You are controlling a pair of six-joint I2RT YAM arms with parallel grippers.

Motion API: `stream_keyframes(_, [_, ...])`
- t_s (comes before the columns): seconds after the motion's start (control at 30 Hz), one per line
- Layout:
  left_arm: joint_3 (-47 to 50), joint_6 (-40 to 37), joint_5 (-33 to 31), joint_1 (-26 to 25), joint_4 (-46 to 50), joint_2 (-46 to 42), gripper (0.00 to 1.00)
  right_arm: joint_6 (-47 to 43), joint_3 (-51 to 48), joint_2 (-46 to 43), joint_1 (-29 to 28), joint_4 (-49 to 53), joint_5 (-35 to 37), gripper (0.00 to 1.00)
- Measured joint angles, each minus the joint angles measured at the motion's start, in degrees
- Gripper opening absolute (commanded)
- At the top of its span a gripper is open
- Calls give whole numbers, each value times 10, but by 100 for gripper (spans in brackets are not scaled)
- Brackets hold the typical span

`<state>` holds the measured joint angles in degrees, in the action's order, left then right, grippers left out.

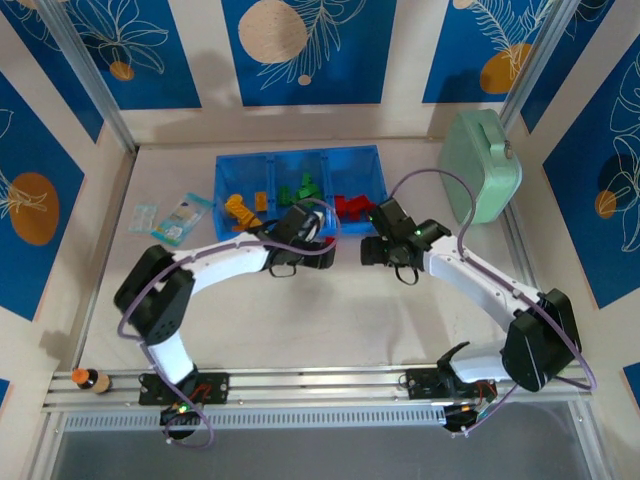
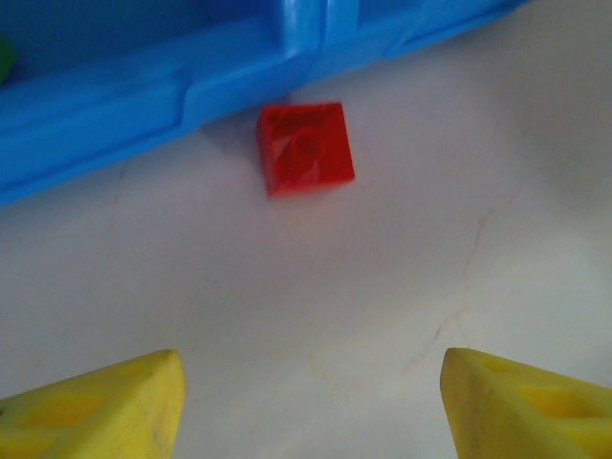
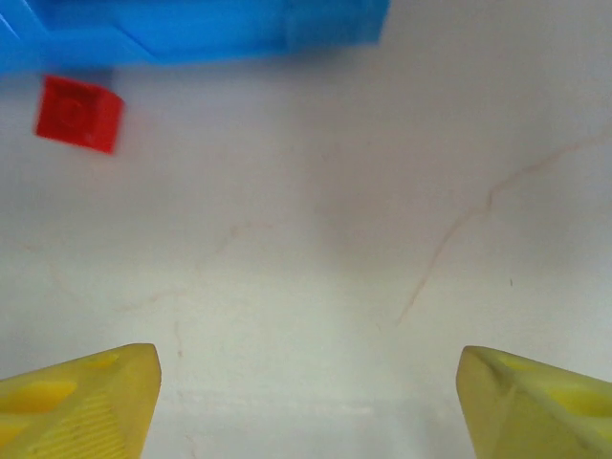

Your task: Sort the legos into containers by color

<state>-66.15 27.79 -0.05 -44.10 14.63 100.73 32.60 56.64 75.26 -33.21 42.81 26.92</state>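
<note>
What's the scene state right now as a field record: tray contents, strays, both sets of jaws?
tray: translucent blue plastic tray, three compartments
left compartment: orange-yellow studded bricks
middle compartment: green studded bricks
right compartment: red studded bricks
stray: one red square brick on the table, close beside the tray's outer wall
left gripper: jaws open, empty, stray brick ahead of them
right gripper: jaws open, empty
</note>
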Motion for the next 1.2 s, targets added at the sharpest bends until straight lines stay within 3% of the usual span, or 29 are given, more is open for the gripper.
stream_keyframes(0.23, [-116,-26,-24,-1,27,111,69,36,-72,-73,4,-16,-12,81])
stream_keyframes(0.57, [-218,-42,-49,-3,102,201,66,45,-89,-87,10,-30,-25,81])
stream_keyframes(0.9, [-257,-42,-65,-5,134,228,34,45,-94,-116,17,-31,-29,81])
stream_keyframes(1.2, [-257,-42,-73,-18,153,211,31,54,-108,-145,29,-30,-31,81])
